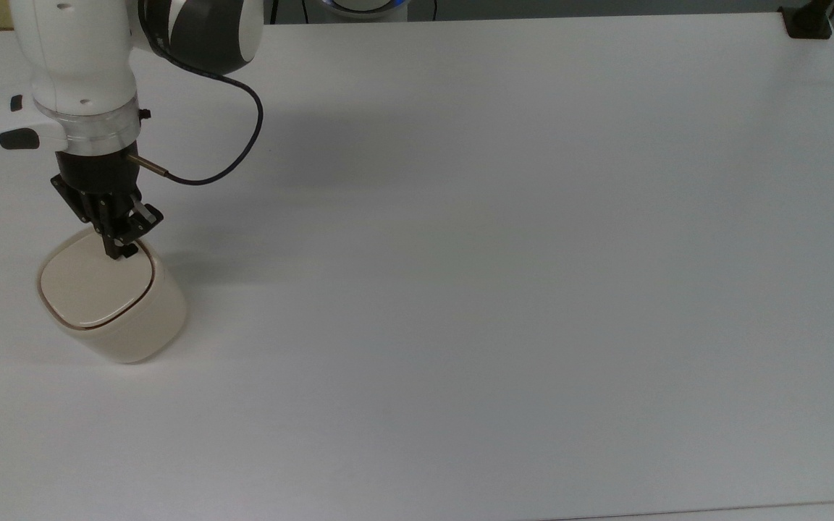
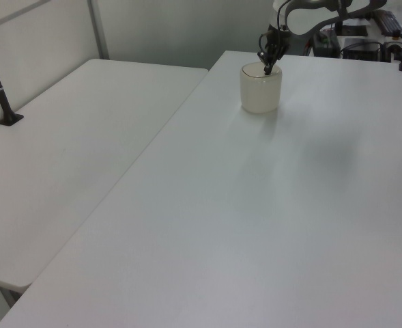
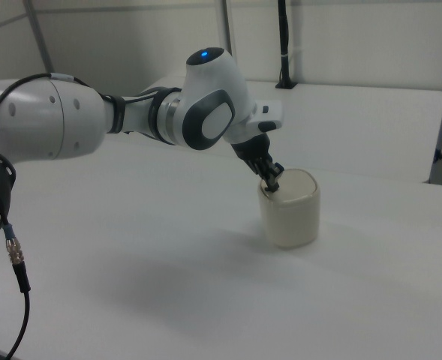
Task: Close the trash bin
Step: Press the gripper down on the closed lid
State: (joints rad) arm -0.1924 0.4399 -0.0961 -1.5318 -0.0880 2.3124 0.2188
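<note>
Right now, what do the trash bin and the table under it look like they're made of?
The trash bin looks like moulded plastic: cream, smooth, rounded corners, soft sheen, with a thin dark seam around its lid. The table looks like matte white laminate, though that is less certain.

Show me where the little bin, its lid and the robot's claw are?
trash bin (image 1: 149, 325), top view, on its cream side wall.
lid (image 1: 95, 286), top view, on the middle of its flat top.
gripper (image 1: 119, 251), top view, at the fingertips on the lid's edge.

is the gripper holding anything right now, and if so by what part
Nothing is held. The gripper only presses its tip down on the lid edge of the trash bin.
</note>
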